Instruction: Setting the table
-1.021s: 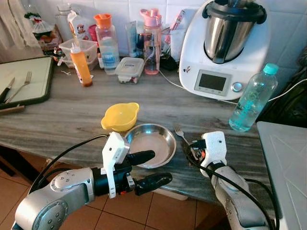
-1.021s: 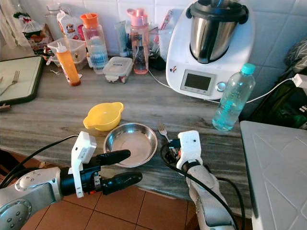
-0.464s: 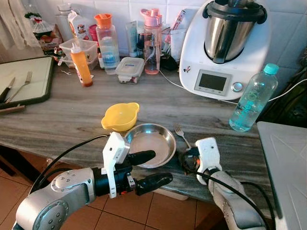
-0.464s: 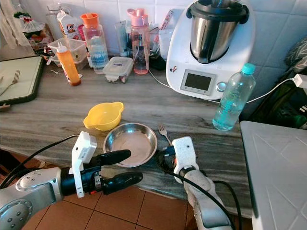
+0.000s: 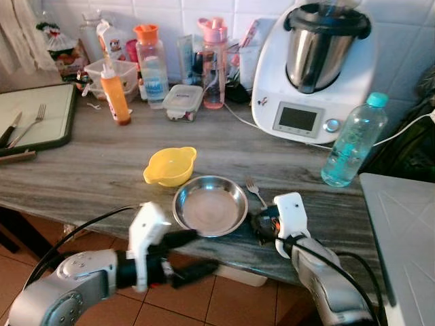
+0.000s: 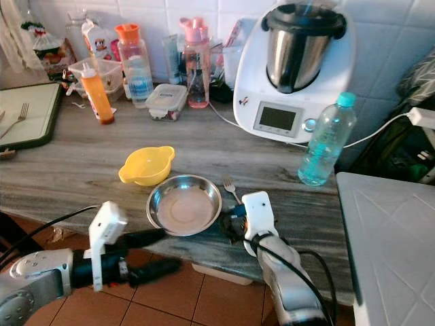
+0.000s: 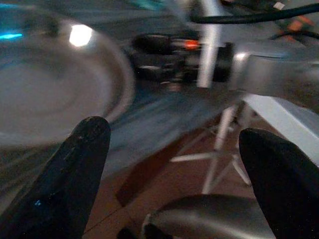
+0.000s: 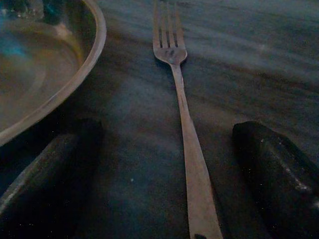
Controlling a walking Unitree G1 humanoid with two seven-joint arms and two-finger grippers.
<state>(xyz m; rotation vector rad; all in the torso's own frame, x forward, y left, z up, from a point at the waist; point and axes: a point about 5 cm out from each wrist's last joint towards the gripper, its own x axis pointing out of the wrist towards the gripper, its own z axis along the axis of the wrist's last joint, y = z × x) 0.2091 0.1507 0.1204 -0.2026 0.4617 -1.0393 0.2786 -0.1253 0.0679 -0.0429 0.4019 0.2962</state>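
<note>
Since the earlier frame our left gripper [image 5: 187, 255] dropped a little, out past the counter edge, fingers spread, while the right gripper [image 8: 164, 174] straddles, unclenched, the fork [image 8: 182, 114] lower centre beside the bowl [image 5: 210, 205]; thin, stiff, slippery: pinch mid-handle.

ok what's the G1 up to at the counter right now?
Setting the table. A fork lies flat on the counter just right of a steel bowl, with a yellow bowl behind it. The right gripper is open, its fingers either side of the fork's handle, not touching it. The left gripper is open too, holding nothing, off the counter's front edge in front of the steel bowl.
</note>
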